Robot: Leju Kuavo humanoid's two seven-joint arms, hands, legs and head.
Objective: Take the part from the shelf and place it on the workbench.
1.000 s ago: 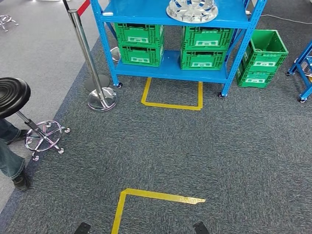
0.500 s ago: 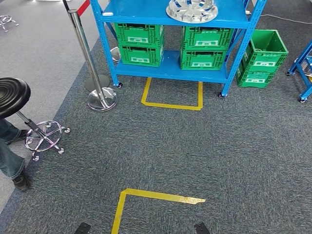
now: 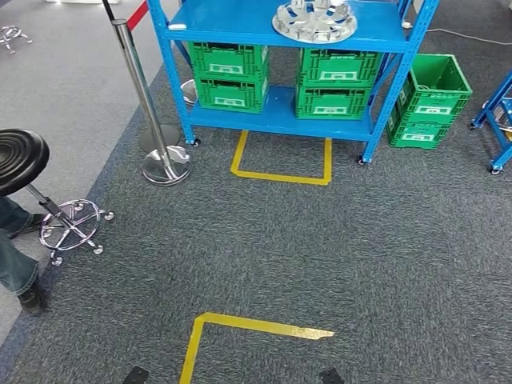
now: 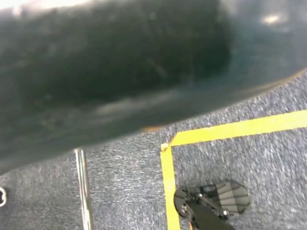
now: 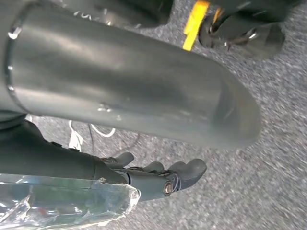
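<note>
Resting on the top level of the blue shelf [image 3: 284, 36], the silver wheel-like part [image 3: 312, 20] lies flat toward the right half of that level, apart from both of the robot's hands. Below it, on the lower level, stand 2 stacks of green crates [image 3: 231, 74], one left and one right, each stack 2 high. Another stack of 2 green crates [image 3: 430, 100] sits on the carpet just beside the shelf's right post. A yellow tape outline [image 3: 282, 164] marks the dark carpet in front of the shelf, open toward it, and a second yellow tape corner [image 3: 242, 330] lies nearer the robot.

Left of the shelf a chrome barrier post [image 3: 145, 100] rises from its round base, with a red belt at its head. Further left stands a black round stool [image 3: 21, 158] on a chrome wheeled foot, and a person's leg in jeans [image 3: 15, 264] with a dark shoe shows at the picture's edge. A blue frame on castors [image 3: 498, 120] stands at the far right.

The right hand [image 5: 159, 177] hangs over the carpet in the right wrist view; its dark fingers [image 5: 192, 168] lie loosely apart with nothing between them, so it looks released, though the angle is poor. The left hand's state I cannot tell: the left wrist view is blurred and dark over the carpet and tape.
</note>
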